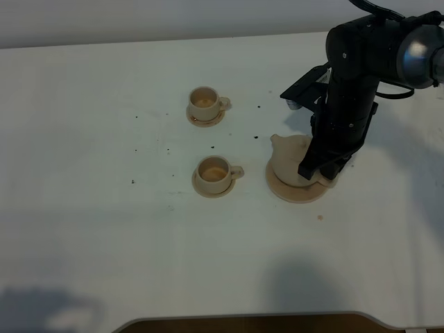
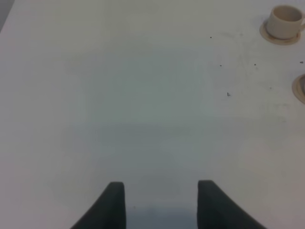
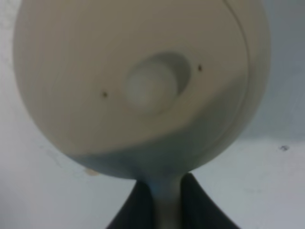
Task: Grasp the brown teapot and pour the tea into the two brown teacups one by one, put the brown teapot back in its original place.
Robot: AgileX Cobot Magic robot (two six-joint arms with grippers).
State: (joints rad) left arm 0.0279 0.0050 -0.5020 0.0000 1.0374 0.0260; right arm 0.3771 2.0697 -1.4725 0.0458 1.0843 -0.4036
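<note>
The brown teapot [image 1: 291, 158] sits upright on its wide round saucer [image 1: 298, 193], spout toward the cups. My right gripper [image 1: 326, 170] comes down on the pot's right side. In the right wrist view the teapot [image 3: 143, 81] fills the frame, lid knob in the middle, and the right gripper [image 3: 164, 200] is shut on its thin loop handle. Two brown teacups stand on small saucers to the left, a far one [image 1: 205, 101] and a near one [image 1: 214, 171], both showing brownish insides. My left gripper [image 2: 161, 191] hangs open over bare table, with one teacup [image 2: 285, 20] far ahead of it.
The white table [image 1: 104, 208] carries a few small dark specks around the cups. Its front edge [image 1: 250, 319] runs along the bottom of the exterior view. The left arm is out of the exterior view.
</note>
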